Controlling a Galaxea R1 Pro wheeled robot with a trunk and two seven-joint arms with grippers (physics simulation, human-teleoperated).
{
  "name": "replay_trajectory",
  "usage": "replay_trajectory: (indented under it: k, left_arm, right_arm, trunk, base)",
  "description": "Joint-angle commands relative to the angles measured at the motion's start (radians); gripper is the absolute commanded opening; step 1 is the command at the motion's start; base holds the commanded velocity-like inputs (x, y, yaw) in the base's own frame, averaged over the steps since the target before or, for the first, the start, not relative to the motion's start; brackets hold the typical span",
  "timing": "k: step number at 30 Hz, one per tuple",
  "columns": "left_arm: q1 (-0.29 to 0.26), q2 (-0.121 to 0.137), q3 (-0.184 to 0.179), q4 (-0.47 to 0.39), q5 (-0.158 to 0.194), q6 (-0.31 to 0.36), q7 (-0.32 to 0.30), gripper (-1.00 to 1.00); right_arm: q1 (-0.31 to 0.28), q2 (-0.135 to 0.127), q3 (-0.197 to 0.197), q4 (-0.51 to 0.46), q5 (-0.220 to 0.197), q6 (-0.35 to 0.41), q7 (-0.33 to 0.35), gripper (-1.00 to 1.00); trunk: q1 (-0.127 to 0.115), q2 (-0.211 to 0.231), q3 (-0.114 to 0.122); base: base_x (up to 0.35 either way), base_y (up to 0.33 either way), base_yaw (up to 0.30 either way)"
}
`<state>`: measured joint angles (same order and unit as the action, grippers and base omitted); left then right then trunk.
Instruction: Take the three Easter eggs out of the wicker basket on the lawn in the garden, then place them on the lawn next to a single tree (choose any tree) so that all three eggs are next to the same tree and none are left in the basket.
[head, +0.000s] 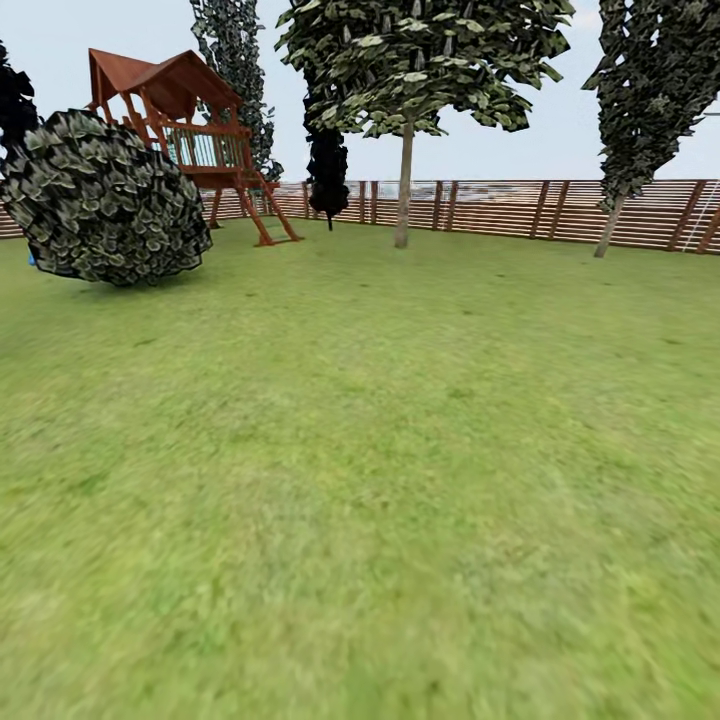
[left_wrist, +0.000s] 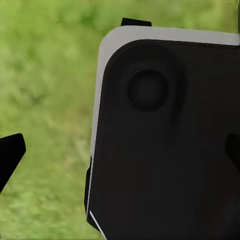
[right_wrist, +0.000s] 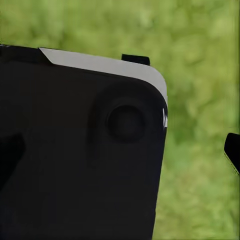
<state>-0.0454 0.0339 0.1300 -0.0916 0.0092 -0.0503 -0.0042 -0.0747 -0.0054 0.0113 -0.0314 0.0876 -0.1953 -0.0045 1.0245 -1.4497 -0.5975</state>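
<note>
The lawn (head: 380, 480) stretches wide and flat ahead of me in the head view. A tree (head: 404, 190) with a slim pale trunk and white-flecked foliage stands at the far side by the fence. A second pale-trunked tree (head: 609, 228) leans at the far right. The three Easter eggs and the wicker basket are out of view. My left gripper (left_wrist: 120, 152) is open above grass, one black fingertip (left_wrist: 11, 152) at the picture's edge, with a black, white-edged robot panel (left_wrist: 165, 150) behind the gap. My right gripper (right_wrist: 120, 152) is open too, one fingertip (right_wrist: 233, 150) over grass.
A round dark bush (head: 100, 200) sits at the far left, with a red-brown playset (head: 190, 120) behind it. An all-black tree (head: 328, 170) stands near the brown slat fence (head: 560, 210) that closes the garden's far side.
</note>
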Motion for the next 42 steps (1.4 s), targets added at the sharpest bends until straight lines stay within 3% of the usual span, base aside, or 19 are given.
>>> replay_trajectory:
  k: [1, 42]
  left_arm:
    - [-0.001, 0.0, 0.005, 0.001, 0.001, -0.003, 0.0, 1.0]
    - [-0.001, 0.0, 0.005, 0.001, 0.001, -0.003, 0.0, 1.0]
  right_arm:
    - [-0.001, 0.0, 0.0, 0.001, 0.009, -0.003, 0.0, 1.0]
    - [-0.001, 0.0, 0.001, 0.001, 0.009, -0.003, -0.002, 1.0]
  trunk:
    - [0.001, 0.0, -0.001]
    - [0.001, 0.0, -0.001]
  base:
    - [0.324, 0.0, 0.0]
    - [0.324, 0.0, 0.0]
